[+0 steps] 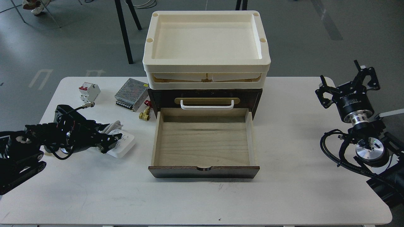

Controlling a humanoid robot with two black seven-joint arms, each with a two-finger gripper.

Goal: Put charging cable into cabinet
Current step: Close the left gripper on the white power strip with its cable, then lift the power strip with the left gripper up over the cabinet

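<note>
My left gripper sits over flat white power strip with looped cord, left of open pale wood drawer; can't tell if fingers are clamped. Right gripper spread, idle. Risk: loose cord snags drawer wall, strip slips.

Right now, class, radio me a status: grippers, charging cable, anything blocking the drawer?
Left gripper down over charging cable, grip unclear. Right gripper clear of everything, jaws open. Cabinet drawer open, nothing inside. Path clear.

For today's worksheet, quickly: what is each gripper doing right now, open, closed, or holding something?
Left gripper: on the charging cable; open or closed cannot be told.
Right gripper: open, holding nothing, raised off the table.
</note>
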